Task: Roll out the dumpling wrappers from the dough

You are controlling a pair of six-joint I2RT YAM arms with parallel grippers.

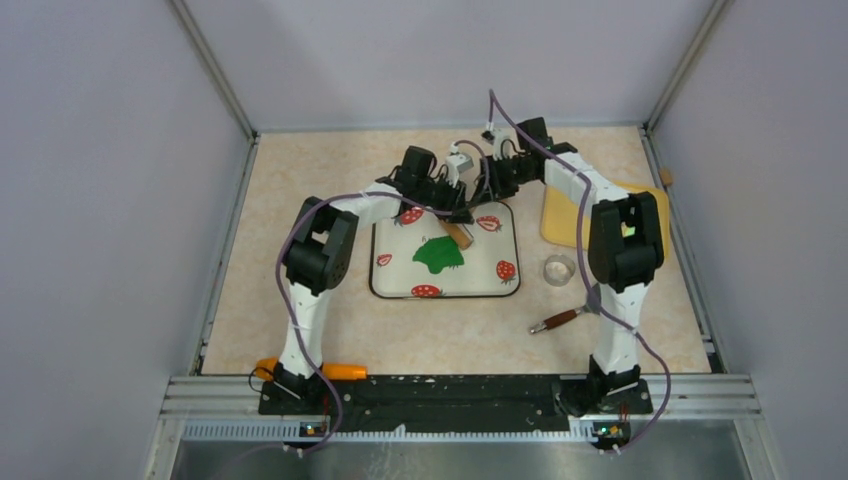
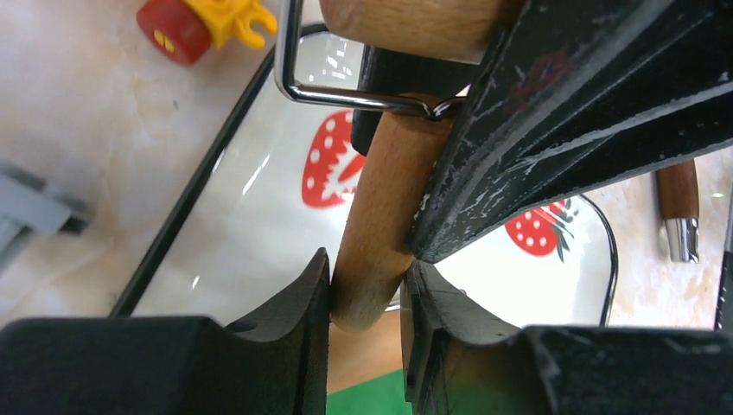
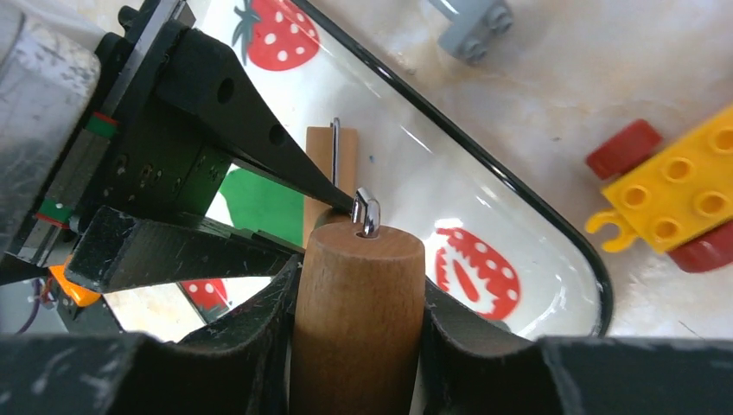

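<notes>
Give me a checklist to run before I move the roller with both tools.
1. The left tool is shut on the wooden roller: ok.
2. The right tool is shut on the wooden roller: ok.
3. The dough lies on the tray: ok.
4. The wooden roller is centred over the dough: not ok, it sits at the dough's far edge.
5. The wooden roller presses on the dough: cannot tell.
</notes>
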